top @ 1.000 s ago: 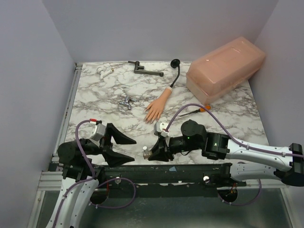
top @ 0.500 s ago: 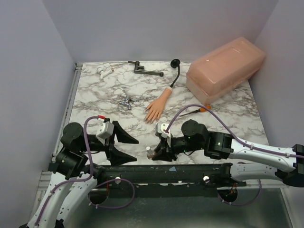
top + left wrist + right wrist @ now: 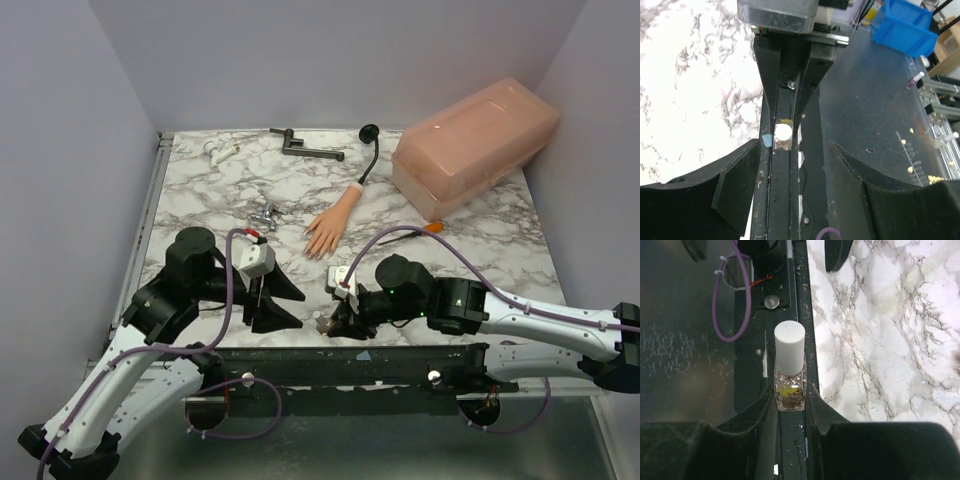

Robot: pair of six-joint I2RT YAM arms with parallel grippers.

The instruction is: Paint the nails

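Right jaws grip a bottle (image 3: pixel 789 375); the nails (image 3: pixel 318 251) point nearward, slightly left.

White marble table (image 3: pixel 200 195) w/ grey veins. Peach hand (image 3: pixel 328 228) mid-surface, black stem (image 3: pixel 372 160). Translucent pink box (image 3: pixel 475 140) at far right corner. Clear glass bottle (image 3: pixel 789 387) w/ white cap (image 3: pixel 789 347), yellowish bits inside. Purple cables (image 3: pixel 714 300). Blue bin (image 3: pixel 905 25) off the surface.

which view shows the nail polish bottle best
Right wrist: the white-capped bottle fills the centre, clamped in the right gripper. Left wrist shows its cap end-on and the glass body around it, small; top external shows a tiny speck at the gripper's tip.
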